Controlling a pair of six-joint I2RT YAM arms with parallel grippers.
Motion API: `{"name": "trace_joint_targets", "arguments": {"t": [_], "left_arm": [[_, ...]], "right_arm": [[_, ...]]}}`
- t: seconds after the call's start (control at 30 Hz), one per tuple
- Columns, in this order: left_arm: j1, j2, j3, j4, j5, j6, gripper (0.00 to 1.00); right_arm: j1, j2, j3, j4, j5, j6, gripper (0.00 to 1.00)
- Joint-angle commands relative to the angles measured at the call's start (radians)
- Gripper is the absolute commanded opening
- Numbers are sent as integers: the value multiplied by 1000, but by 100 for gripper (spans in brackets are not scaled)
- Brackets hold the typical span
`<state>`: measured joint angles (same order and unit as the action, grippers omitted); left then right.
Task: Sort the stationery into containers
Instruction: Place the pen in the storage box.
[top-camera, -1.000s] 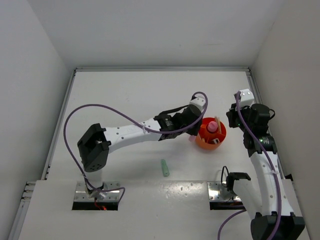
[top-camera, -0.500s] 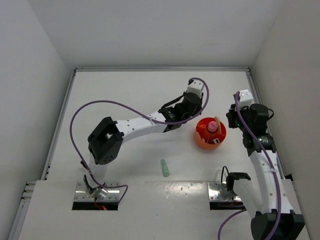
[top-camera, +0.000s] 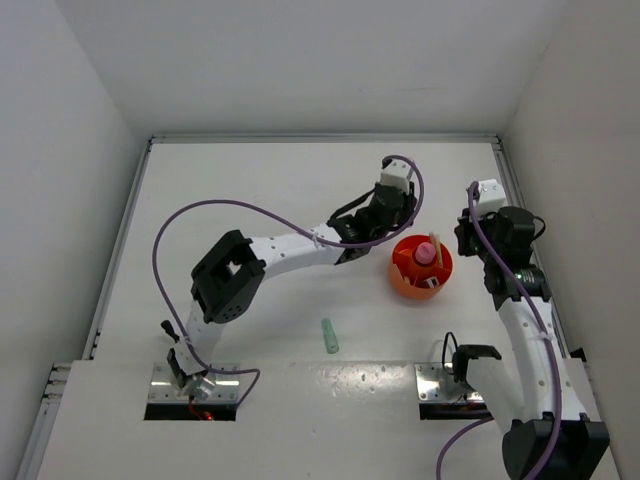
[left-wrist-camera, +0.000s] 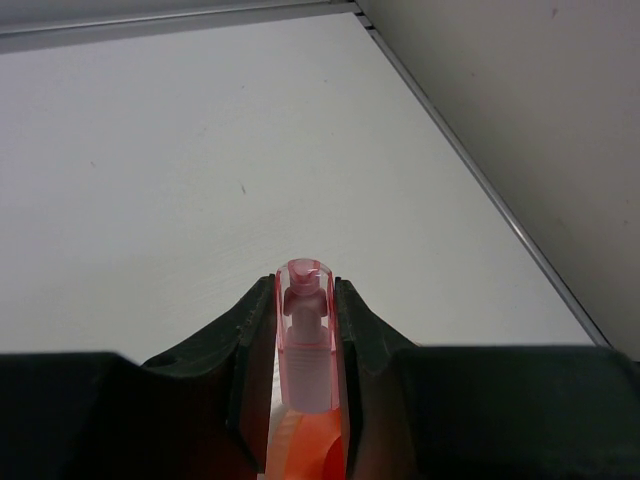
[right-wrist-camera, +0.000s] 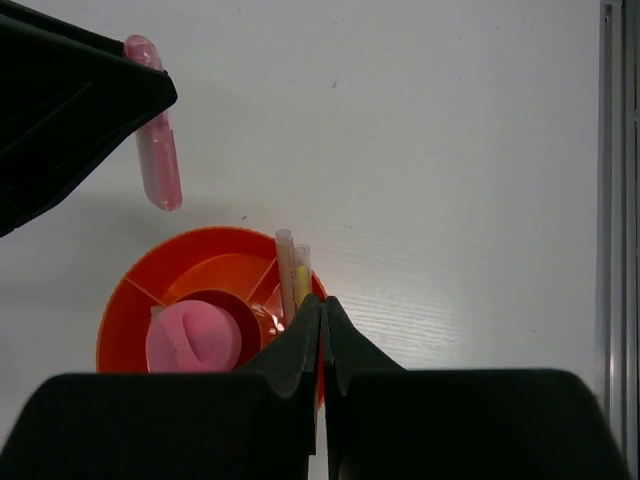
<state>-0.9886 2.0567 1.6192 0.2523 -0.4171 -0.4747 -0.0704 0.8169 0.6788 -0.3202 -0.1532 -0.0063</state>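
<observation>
Pink marker, translucent, pinched between the fingers of the left gripper, held above the table at about 10 o'clock of the tub, not yet over it; the right wrist view shows it hanging off the black jaw, clear of the rim. Orange-red tub sits at 3 o'clock of table centre; inside it a pink-capped tube, thin yellow and pink sticks leaning on the rim, and a small pale block, hard to make out. Mint-green marker lies loose on the table at 7 o'clock of the tub, well apart. Right gripper hovers at the tub's 3 o'clock edge, jaws pressed together, holding nothing. Progress: mostly done by my read; pink marker needs dropping in, green marker untouched.
</observation>
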Motion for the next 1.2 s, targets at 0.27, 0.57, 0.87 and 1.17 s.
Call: {"name": "trace_joint_targets", "arguments": {"t": [0.27,0.57,0.87,1.17], "left_arm": [[-21,19,-34,110,57,-50,0],[-48,48,-45,120,75,-61,0],[-58,80,-36,100,86,-70,0],[-67,80,-55,81,54,-70,51]], "right_arm": [[-5,1,-4,50,43,5,0],[-5,1,-4,50,43,5,0],[-5,1,-4,50,52,5,0],[-5,1,-4,50,52,5,2]]}}
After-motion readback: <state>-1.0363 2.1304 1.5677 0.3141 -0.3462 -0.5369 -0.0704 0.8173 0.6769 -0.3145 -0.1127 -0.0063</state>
